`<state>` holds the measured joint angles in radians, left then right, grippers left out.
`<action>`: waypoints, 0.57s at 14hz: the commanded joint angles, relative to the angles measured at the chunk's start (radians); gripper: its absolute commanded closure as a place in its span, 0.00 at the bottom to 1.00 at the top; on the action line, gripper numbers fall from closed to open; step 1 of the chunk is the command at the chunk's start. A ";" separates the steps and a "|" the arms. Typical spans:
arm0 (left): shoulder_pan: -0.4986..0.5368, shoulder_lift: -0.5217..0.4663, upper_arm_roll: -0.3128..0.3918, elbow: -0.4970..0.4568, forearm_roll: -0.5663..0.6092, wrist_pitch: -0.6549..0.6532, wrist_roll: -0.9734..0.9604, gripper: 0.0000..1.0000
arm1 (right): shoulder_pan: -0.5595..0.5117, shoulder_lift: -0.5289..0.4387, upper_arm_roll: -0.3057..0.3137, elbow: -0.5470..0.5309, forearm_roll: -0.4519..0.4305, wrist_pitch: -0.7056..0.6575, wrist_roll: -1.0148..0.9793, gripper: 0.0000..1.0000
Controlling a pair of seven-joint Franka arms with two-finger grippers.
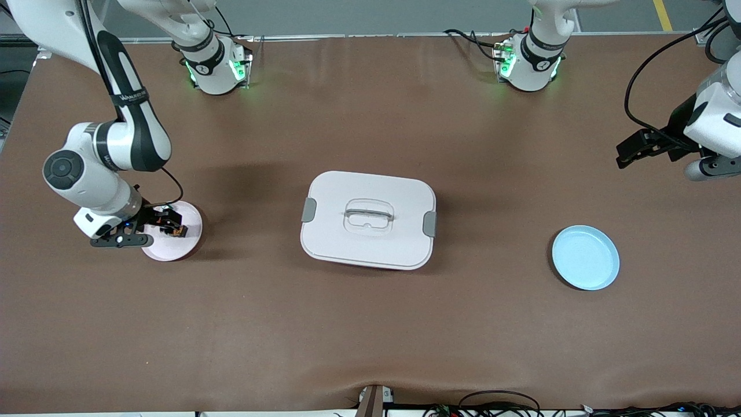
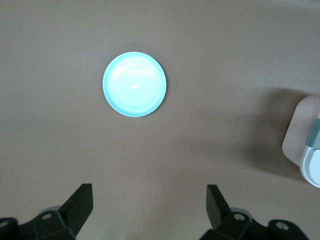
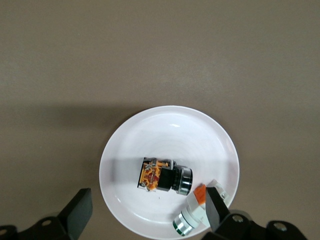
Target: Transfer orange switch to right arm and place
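The orange switch, a small black block with orange markings, lies on its side on a pale round plate at the right arm's end of the table; it also shows as a dark speck in the front view. My right gripper hangs open well above this plate, the switch below its fingers untouched. One of its fingertips stands in front of a white-grey block with a red-orange patch on the same plate. My left gripper waits open and holding nothing, up over the left arm's end of the table.
A white lidded box with grey latches sits at the table's middle. A light blue plate with nothing on it lies toward the left arm's end, nearer the front camera; the left wrist view shows it and a corner of the box.
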<state>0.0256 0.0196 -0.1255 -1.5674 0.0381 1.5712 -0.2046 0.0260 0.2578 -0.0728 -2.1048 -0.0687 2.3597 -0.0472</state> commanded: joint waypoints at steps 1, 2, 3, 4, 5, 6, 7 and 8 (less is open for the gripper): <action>-0.003 -0.010 -0.011 0.007 -0.012 -0.005 0.027 0.00 | 0.006 -0.026 0.005 0.109 -0.008 -0.172 0.029 0.00; -0.004 -0.012 -0.014 0.007 -0.010 -0.006 0.027 0.00 | 0.009 -0.028 0.005 0.156 -0.008 -0.225 0.027 0.00; -0.004 -0.013 -0.014 0.007 -0.010 -0.007 0.027 0.00 | 0.008 -0.031 0.005 0.193 -0.008 -0.264 0.027 0.00; -0.004 -0.013 -0.014 0.007 -0.010 -0.007 0.027 0.00 | 0.008 -0.044 0.005 0.224 -0.008 -0.296 0.026 0.00; -0.004 -0.013 -0.014 0.010 -0.010 -0.007 0.027 0.00 | 0.009 -0.066 0.005 0.242 -0.008 -0.321 0.027 0.00; -0.004 -0.013 -0.014 0.013 -0.010 -0.007 0.027 0.00 | 0.011 -0.093 0.005 0.262 -0.008 -0.353 0.030 0.00; -0.004 -0.013 -0.014 0.013 -0.010 -0.007 0.027 0.00 | 0.014 -0.121 0.007 0.291 -0.008 -0.405 0.033 0.00; -0.003 -0.012 -0.014 0.013 -0.010 -0.007 0.027 0.00 | 0.014 -0.141 0.007 0.325 -0.006 -0.465 0.033 0.00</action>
<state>0.0213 0.0165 -0.1392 -1.5595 0.0381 1.5711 -0.1967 0.0329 0.1743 -0.0699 -1.8220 -0.0684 1.9887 -0.0419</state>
